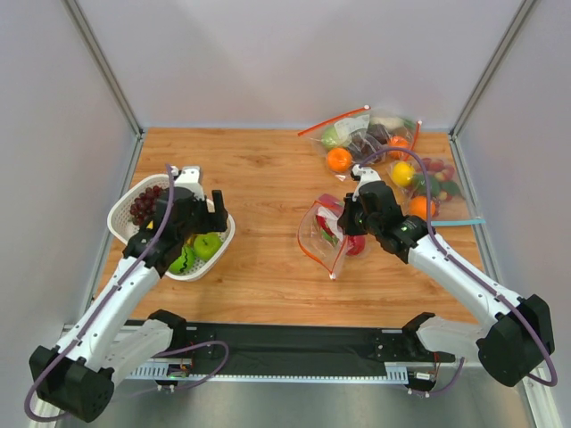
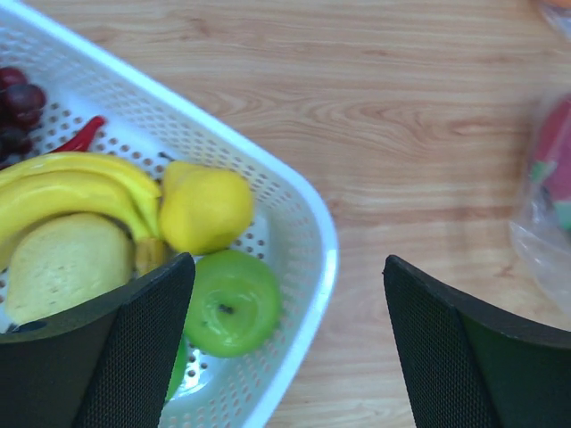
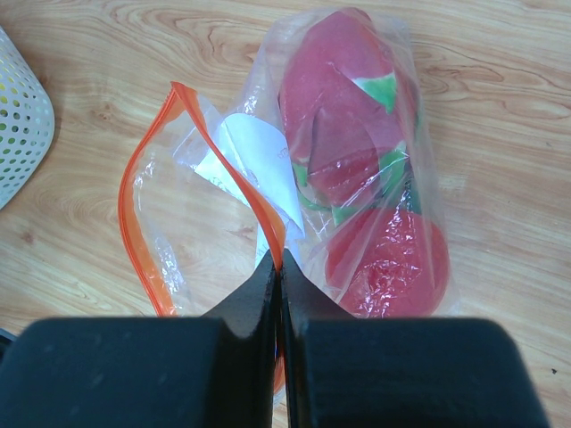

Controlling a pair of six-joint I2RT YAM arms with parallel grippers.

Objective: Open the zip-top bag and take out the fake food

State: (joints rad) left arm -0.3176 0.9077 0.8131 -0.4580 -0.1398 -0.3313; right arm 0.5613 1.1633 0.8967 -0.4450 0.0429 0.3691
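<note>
The zip-top bag (image 3: 223, 160) lies on the wood with its mouth pulled wide, its red-orange strip looping out and a white label (image 3: 254, 165) inside. My right gripper (image 3: 279, 260) is shut on one side of that strip; from above it (image 1: 342, 221) sits at the bag (image 1: 319, 236). Still in the bag are fake food pieces: a pink fruit with green tips (image 3: 343, 134) and a round red fruit (image 3: 388, 263). My left gripper (image 2: 290, 348) is open and holds nothing, above the rim of the white basket (image 2: 317, 232). A yellow pear (image 2: 205, 209) and dark grapes (image 2: 18, 107) lie in the basket.
The basket (image 1: 120, 218) also holds bananas (image 2: 71, 183), a pear (image 2: 62, 263) and a green apple (image 2: 232, 303). Other clear bags of fruit (image 1: 384, 147) are piled at the back right, one with a teal strip (image 1: 459, 221). Grey walls enclose the table.
</note>
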